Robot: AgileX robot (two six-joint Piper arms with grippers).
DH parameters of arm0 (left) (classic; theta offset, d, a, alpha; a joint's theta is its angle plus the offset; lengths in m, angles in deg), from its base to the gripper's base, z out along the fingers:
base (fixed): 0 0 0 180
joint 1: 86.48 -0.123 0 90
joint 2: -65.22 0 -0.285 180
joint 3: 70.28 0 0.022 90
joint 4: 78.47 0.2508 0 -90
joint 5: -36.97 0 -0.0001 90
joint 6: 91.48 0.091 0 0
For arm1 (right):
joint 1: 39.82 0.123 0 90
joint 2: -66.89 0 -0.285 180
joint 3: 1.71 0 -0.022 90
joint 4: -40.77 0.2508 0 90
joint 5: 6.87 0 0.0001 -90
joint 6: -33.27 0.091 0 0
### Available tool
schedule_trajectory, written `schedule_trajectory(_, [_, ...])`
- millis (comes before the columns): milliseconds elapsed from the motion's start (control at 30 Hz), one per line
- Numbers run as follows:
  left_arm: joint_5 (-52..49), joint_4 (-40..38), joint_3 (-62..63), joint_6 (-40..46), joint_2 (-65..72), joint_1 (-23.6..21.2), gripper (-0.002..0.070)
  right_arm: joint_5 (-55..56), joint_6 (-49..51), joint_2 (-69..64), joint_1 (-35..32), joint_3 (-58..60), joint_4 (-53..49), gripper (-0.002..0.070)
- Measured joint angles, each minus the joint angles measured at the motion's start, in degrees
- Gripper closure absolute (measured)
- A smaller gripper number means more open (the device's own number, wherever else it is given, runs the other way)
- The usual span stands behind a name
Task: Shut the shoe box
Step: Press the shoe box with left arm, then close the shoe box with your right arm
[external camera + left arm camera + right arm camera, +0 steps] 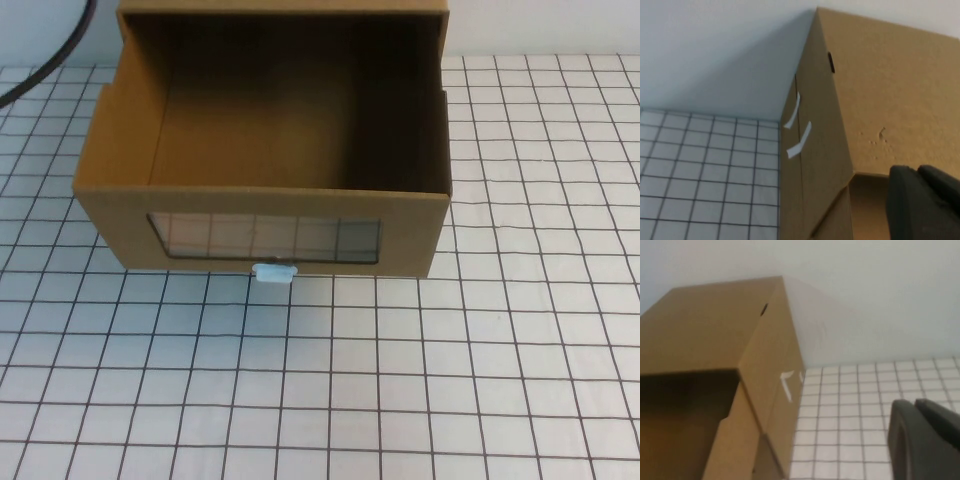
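Unlabelled shoe box (262,190) open; table beside it bare.

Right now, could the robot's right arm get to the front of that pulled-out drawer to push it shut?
Probably yes. The shoe box drawer front faces bare gridded table, nothing before it. Both grippers are held back from the box, neither touching.

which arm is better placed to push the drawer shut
Neither clearly. The shoe box drawer is pulled out, its front central. Both end effectors are held back from the box. Slight lean: left.
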Motion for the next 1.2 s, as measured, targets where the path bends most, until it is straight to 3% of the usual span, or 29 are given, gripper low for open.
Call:
schedule_trajectory(133, [-5.6, -6.9, 8.9, 3.1, 10.2, -0.1, 0.068, -1.1, -2.5, -4.3, 0.2, 0.9, 9.9, 0.0689])
schedule_trajectory(333, [-19.4, -22.6, 27.2, 17.6, 25.7, -0.1, 0.068, -7.5, -30.4, -13.1, 4.2, 1.3, 32.5, 0.0689])
schedule_trajectory(400, [-23.2, -25.7, 33.8, 18.4, 30.4, -0.1, 0.068, -10.2, -38.4, -15.7, 5.7, 1.3, 38.6, 0.0689])
schedule_trajectory(533, [-27.7, -29.6, 43.8, 15.3, 37.9, -0.1, 0.068, -15.3, -44.1, -20.4, 9.0, -1.0, 40.6, 0.0689])
schedule_trajectory(733, [-30.3, -30.8, 49.0, 13.7, 43.6, 0.9, 0.068, -18.5, -39.3, -26.2, 17.4, -8.9, 32.0, 0.0689])
schedule_trajectory(900, [-32.0, -26.2, 49.1, 11.7, 44.6, 2.8, 0.068, -18.5, -30.0, -30.8, 30.0, -14.7, 19.8, 0.0689])
schedule_trajectory(1067, [-34.3, -16.3, 49.3, 7.8, 44.6, 4.7, 0.068, -18.6, -16.1, -36.4, 43.8, -17.2, 1.5, 0.0689])
schedule_trajectory(1200, [-34.3, -13.5, 49.7, 5.6, 44.6, 5.0, 0.068, -21.0, -4.0, -41.0, 54.3, -19.1, -17.5, 0.0689])
